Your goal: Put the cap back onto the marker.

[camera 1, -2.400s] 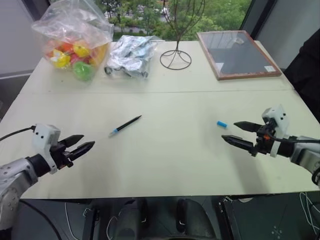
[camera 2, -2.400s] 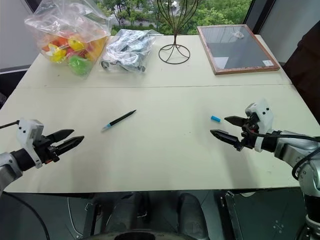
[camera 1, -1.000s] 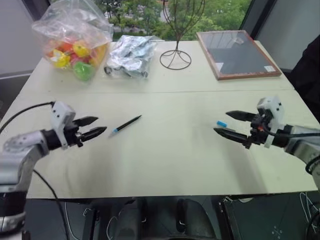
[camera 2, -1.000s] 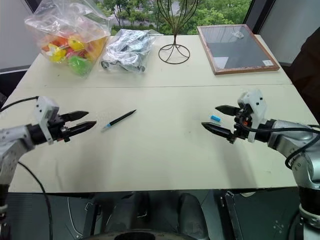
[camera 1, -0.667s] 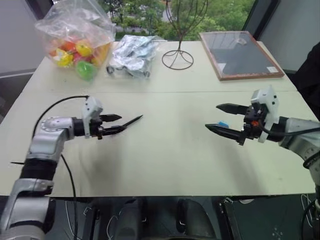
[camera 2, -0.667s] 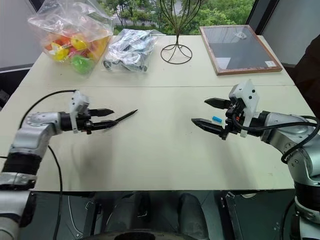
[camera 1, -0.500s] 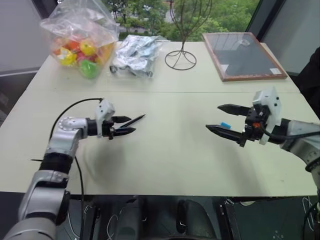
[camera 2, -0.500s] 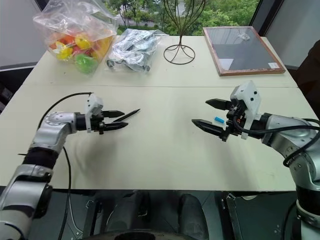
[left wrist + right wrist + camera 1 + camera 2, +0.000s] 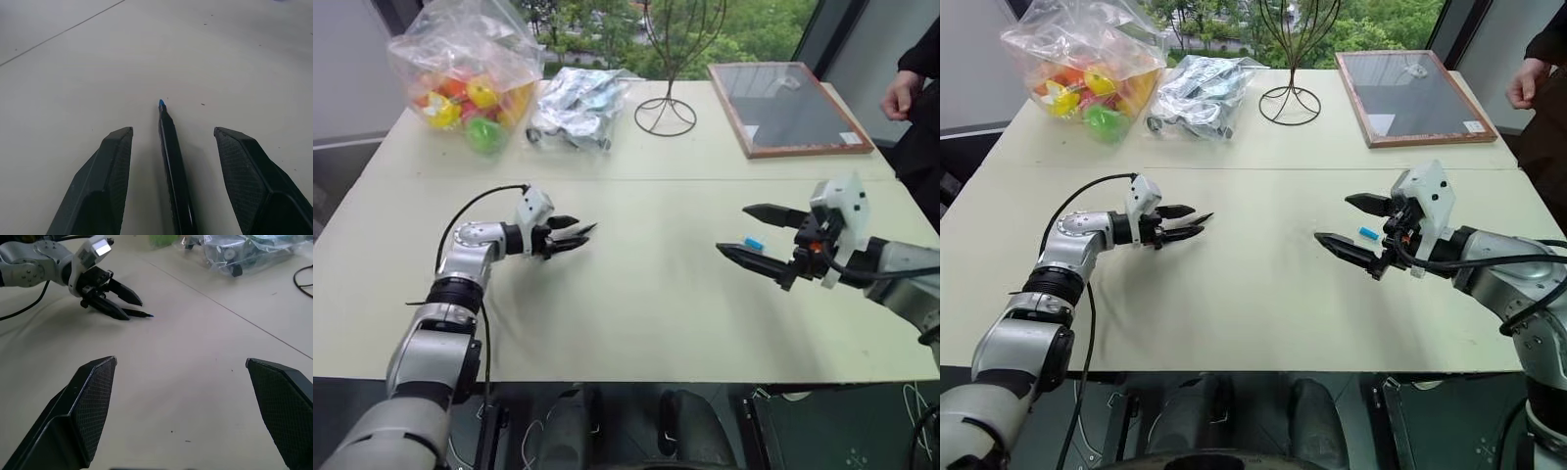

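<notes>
On the cream table (image 9: 636, 323) your left gripper (image 9: 570, 237) sits low over the marker (image 9: 172, 166), its two black fingers (image 9: 105, 181) spread either side of the black barrel with a gap on each side, so nothing is clamped; the marker lies flat on the surface between them, its light blue tip pointing out past the fingertips. Over on your right, the right gripper (image 9: 1358, 227) hangs above the table with its jaws wide open and nothing in them. You can see the cap (image 9: 1367, 234), a tiny light blue cylinder, lying on the table in line with the gap between those fingers; it looks to be on the surface beyond them rather than touched, though the head views are too coarse to be sure. Cap and marker lie well apart
</notes>
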Action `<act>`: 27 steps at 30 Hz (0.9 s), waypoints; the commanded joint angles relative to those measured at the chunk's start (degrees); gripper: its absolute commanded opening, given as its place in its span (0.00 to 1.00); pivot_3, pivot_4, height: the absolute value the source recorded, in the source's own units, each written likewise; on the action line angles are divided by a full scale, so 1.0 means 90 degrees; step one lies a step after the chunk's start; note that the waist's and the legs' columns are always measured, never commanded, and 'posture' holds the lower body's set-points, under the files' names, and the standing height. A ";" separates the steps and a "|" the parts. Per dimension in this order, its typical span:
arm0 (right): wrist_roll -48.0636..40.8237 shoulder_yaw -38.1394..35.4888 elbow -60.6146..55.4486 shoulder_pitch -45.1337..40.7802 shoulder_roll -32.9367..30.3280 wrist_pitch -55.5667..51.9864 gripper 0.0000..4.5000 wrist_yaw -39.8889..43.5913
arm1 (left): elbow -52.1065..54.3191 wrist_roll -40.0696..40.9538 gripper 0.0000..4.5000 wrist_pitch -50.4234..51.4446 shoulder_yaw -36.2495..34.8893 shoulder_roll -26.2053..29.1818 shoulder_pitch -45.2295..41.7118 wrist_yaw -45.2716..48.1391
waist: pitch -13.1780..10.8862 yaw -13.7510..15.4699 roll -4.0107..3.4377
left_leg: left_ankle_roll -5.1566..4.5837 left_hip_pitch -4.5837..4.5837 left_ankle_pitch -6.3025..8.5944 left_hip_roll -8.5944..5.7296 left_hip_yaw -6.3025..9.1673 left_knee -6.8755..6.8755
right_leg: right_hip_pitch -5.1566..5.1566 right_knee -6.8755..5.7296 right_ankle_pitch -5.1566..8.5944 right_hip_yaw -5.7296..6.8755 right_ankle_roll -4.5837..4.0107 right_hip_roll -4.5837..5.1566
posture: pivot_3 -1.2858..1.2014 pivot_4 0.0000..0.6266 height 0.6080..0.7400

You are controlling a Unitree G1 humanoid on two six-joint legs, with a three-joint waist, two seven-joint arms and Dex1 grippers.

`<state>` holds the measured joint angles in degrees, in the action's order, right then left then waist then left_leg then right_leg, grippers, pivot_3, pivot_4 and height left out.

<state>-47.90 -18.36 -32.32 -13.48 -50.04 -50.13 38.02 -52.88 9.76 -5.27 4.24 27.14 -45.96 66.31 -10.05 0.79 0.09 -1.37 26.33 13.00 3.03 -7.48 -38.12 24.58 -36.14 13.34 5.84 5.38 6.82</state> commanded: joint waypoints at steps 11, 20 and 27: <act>-0.0124 0.0261 -0.0024 -0.0533 0.0115 -0.0056 0.98 -0.0302 | 0.0391 -0.0260 0.61 0.0091 -0.0026 0.0050 0.0337 0.0040 | 0.0004 -0.0003 0.0002 | -0.0001 -0.0001 0.0000 0.0000 0.0001 -0.0001 | -0.0003 -0.0002 0.0000 0.0000 0.0000 0.0000 | 0.52 0.24 1.00; -0.0059 0.0292 -0.0071 -0.0417 0.0220 0.0052 0.98 -0.0313 | 0.1028 -0.0542 0.61 0.1071 0.0221 0.0157 -0.0024 0.0117 | 0.0004 -0.0004 0.0002 | -0.0001 -0.0001 0.0000 -0.0001 -0.0002 -0.0002 | -0.0003 -0.0004 -0.0001 0.0001 0.0001 0.0000 | 0.52 0.24 1.00; 0.0001 0.0267 -0.0071 -0.0297 0.0301 0.0124 0.98 -0.0356 | 0.1259 -0.0728 0.61 0.1366 0.0349 0.0211 -0.0113 0.0141 | 0.0004 -0.0002 0.0002 | -0.0001 0.0000 0.0000 -0.0002 -0.0002 -0.0003 | -0.0003 -0.0004 -0.0001 0.0001 0.0001 0.0000 | 0.52 0.24 1.00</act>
<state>-48.00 -14.71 -31.76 -16.11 -47.61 -50.45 34.99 -42.98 3.92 6.66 6.72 28.21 -45.77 67.10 -10.02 0.77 0.12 -1.38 26.33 13.00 3.01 -7.50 -38.15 24.55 -36.18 13.34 5.85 5.39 6.81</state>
